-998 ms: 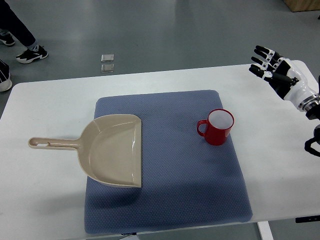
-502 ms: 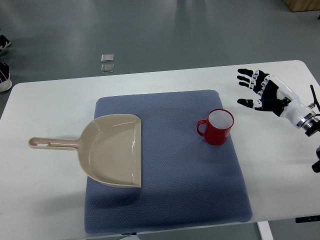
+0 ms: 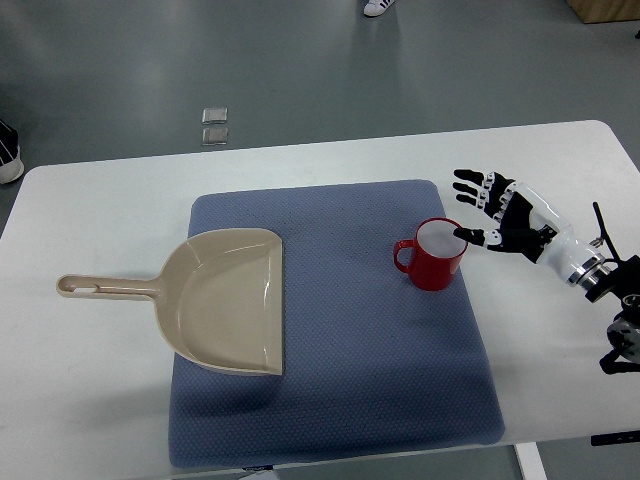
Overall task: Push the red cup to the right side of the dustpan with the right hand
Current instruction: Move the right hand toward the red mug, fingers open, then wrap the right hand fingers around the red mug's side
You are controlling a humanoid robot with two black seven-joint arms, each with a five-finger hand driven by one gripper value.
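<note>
Where the white table (image 3: 90, 210) fills the top view, the countable items on it run as follows.

Mats: one. Blue-grey mat (image 3: 340, 400), roughly square, laid at the middle of the table; it carries the two items below.

Dustpans: one. Beige dustpan (image 3: 225, 300), lying flat on the mat's 9 o'clock half, open mouth facing 3 o'clock, straight front edge running from 12 to 6 o'clock. Its one long handle (image 3: 105, 288) points toward 9 o'clock, off the mat and onto bare table, with a slot near its tip.

Cups: one. Red cup (image 3: 434, 255), upright, white inside, standing on the mat toward its 3 o'clock edge, well apart from the dustpan with bare mat between the two. Its one handle faces 9 o'clock, toward the dustpan.

Robot hands: one in view. Right hand (image 3: 500, 215), black and white, entering from the picture's right edge on a white forearm, set at 3 o'clock of the cup. Fingers spread and relaxed, grasping nothing; the thumb tip shows over the cup's rim on its 3 o'clock side, though actual contact cannot be told from above. The remaining fingers fan toward 10 o'clock above bare table.

Floor items beyond the table's 12 o'clock edge: two small square tiles (image 3: 214, 125), one behind the other; two partly seen shoes, one (image 3: 378, 6) at the top edge, one (image 3: 8, 150) at the left edge.
</note>
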